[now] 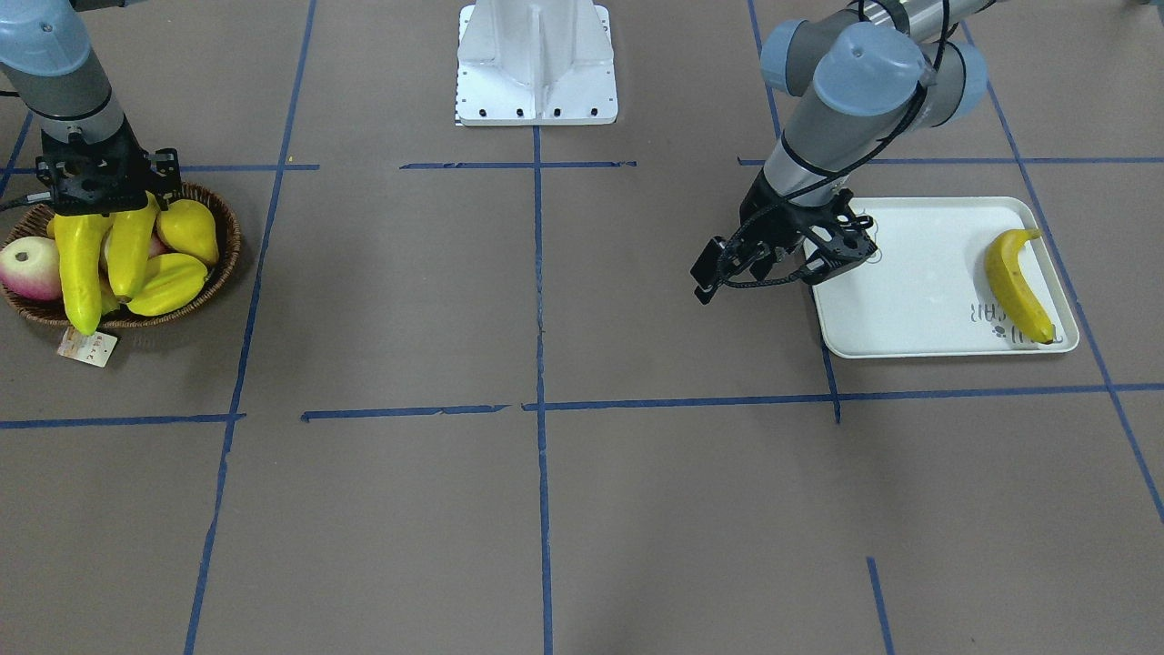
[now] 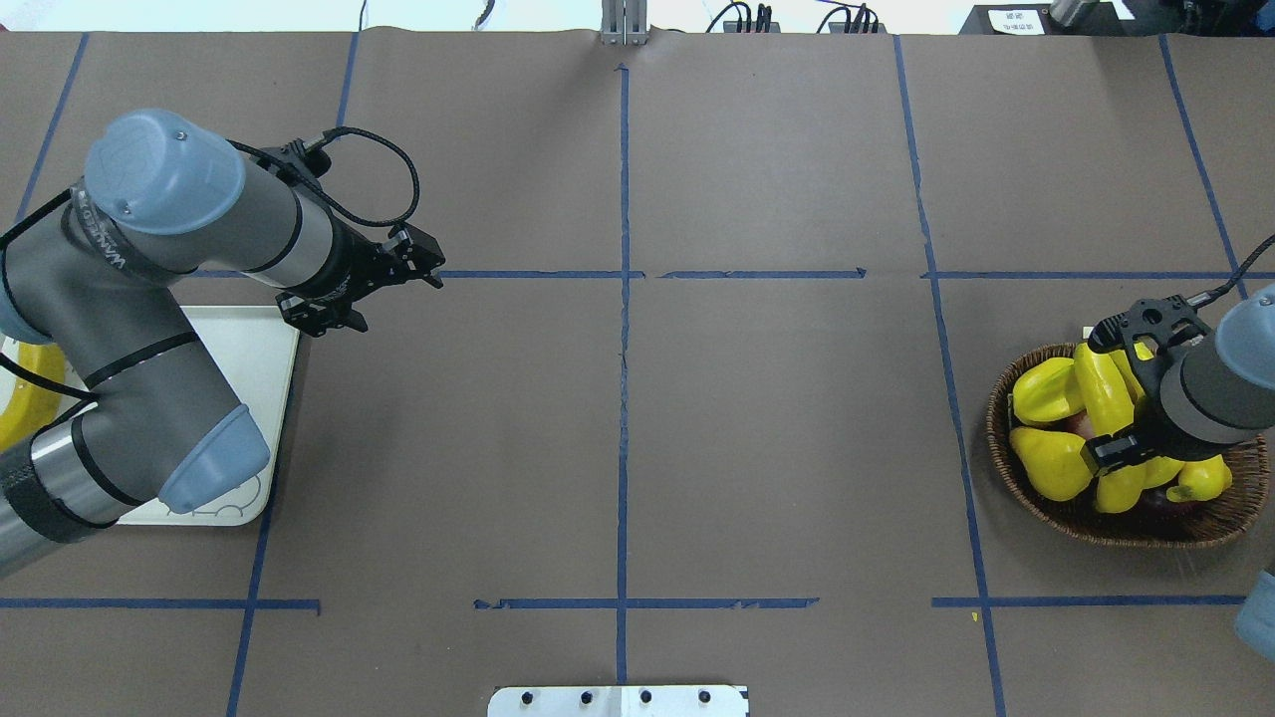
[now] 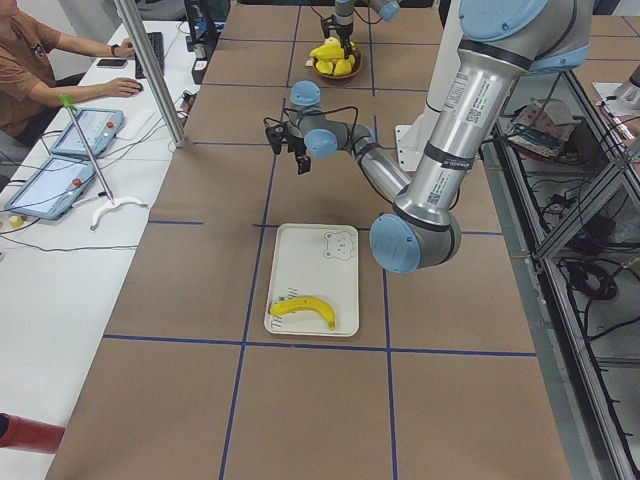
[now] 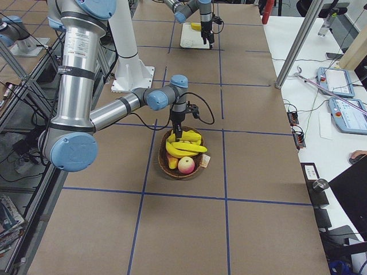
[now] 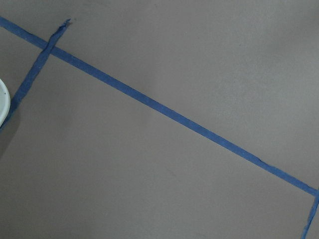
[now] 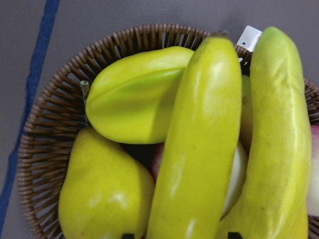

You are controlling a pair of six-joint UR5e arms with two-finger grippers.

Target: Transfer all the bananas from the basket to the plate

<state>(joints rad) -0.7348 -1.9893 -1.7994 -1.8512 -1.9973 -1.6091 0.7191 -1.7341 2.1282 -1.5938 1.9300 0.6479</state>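
Front view: the left end effector hangs released and empty off the plate's inner edge, probably to keep the landing area free. The delivered banana lies along the outer short edge, its long axis running from robot side to operator side. Well apart across the surface, the right end effector is down in the basket.

Right wrist view: it is closing on the middle banana, which points lengthwise toward the paper tag, parallel to the neighbouring banana.

Right tool points down, closing; left tool hangs tilted.
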